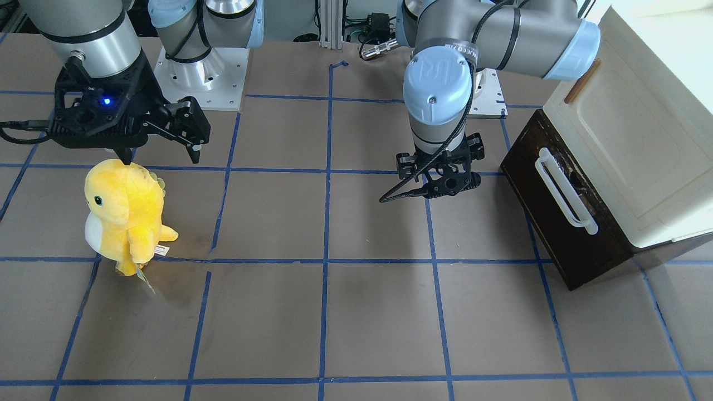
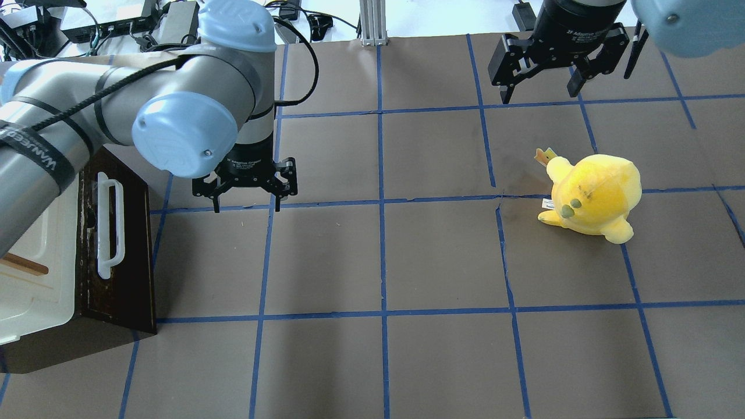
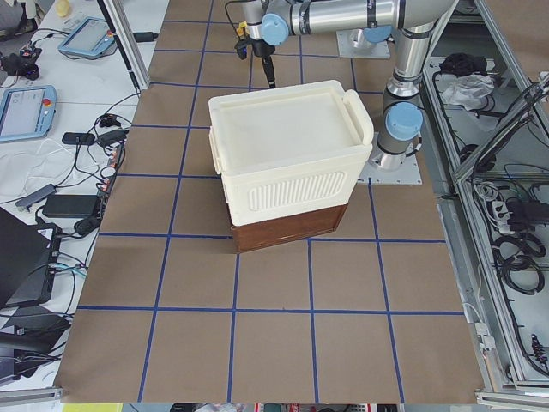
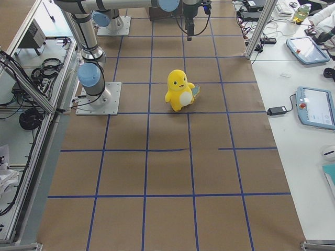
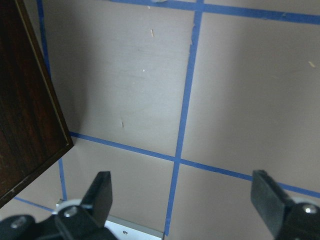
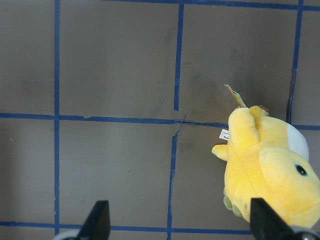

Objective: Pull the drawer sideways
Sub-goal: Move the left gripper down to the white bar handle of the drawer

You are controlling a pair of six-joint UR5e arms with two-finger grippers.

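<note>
Hanging over the surface (image 2: 442, 262) with its fingers spread wide and nothing between them, the left tool (image 2: 247, 201) is the nearer of the two to the drawer (image 2: 125, 273). Taking the overhead view as the clock face, with 12 pointing away from the robot, the drawer lies at about 8 o'clock from this tool, near but not touching. Its dark front faces 3 o'clock, and the white bar handle (image 2: 109, 227) runs with its long axis from 12 to 6. The tool's fingers are spread along the 9-to-3 line, so I judge they would need turning or lowering to meet the bar. No tray shows, so the drawer looks shut, tucked under the cream cabinet (image 2: 35, 273) at the 9 o'clock end of the surface.

The right tool (image 2: 538, 93) hangs well apart at about 2 o'clock, fingers likewise spread and empty, and seems to have no part in this reach.

A sideways pull would likely go toward 3 o'clock, where bare surface runs from the drawer front. The yellow plush toy (image 2: 593, 198) stands far along that line, well clear. The cabinet's weight is unknown, so it may slide with the pull
</note>
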